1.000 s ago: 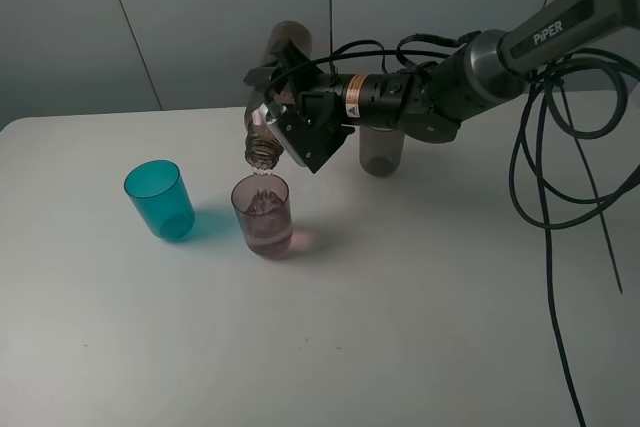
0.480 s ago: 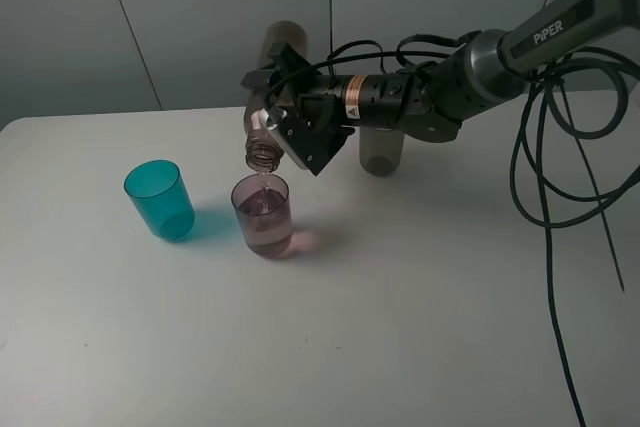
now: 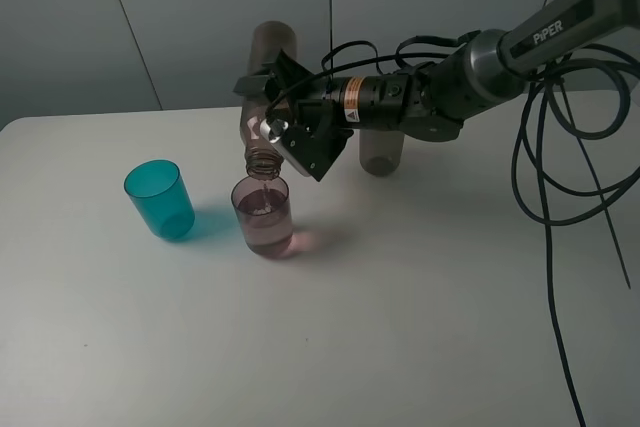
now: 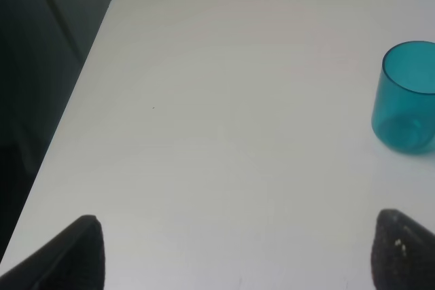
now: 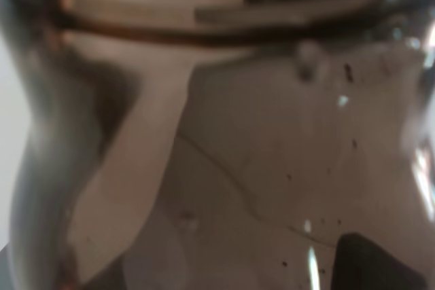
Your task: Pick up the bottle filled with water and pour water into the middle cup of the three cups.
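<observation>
My right gripper (image 3: 281,119) is shut on the smoky brown-pink bottle (image 3: 266,57) and holds it tipped steeply, mouth down, just above the pinkish-mauve middle cup (image 3: 265,217). A thin stream of water falls into that cup, which holds water. The teal cup (image 3: 159,199) stands to its left, and the smoky grey cup (image 3: 381,153) stands to the right, partly behind the arm. The bottle (image 5: 238,134) fills the right wrist view. My left gripper (image 4: 238,252) is open and empty over bare table, with the teal cup (image 4: 408,96) ahead of it to one side.
The white table (image 3: 400,327) carries only the three cups. Black cables (image 3: 560,177) hang from the right arm over the table's right side. The table's left edge and rounded corner (image 4: 112,5) show in the left wrist view.
The bottle has tilted steeper, its base swinging up and left, with its mouth staying over the middle cup. The left gripper's movement cannot be judged.
</observation>
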You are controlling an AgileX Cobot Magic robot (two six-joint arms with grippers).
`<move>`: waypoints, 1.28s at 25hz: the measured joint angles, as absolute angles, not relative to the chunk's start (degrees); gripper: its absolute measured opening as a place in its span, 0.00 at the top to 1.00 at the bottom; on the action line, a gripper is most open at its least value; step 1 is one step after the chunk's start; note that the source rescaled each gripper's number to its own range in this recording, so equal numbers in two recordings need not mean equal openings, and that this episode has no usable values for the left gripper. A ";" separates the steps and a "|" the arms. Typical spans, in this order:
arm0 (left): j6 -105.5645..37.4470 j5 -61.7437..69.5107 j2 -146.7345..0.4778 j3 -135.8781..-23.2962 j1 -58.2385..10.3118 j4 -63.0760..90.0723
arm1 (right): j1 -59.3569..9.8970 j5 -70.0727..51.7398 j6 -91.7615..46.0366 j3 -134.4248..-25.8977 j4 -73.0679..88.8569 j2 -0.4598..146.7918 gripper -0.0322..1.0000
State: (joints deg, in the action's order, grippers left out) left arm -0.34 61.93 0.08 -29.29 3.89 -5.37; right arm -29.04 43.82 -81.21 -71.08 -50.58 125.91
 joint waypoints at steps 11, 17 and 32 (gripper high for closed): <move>-0.34 61.93 0.08 -29.29 3.89 -5.37 | -29.04 44.11 -82.29 -71.08 -53.49 125.91 0.95; 0.00 61.93 0.08 -29.29 3.89 -5.37 | -29.04 44.22 -82.52 -71.08 -53.49 125.91 0.95; 0.00 61.93 0.08 -29.29 3.89 -5.37 | -29.04 44.22 -82.65 -71.08 -53.49 125.91 0.95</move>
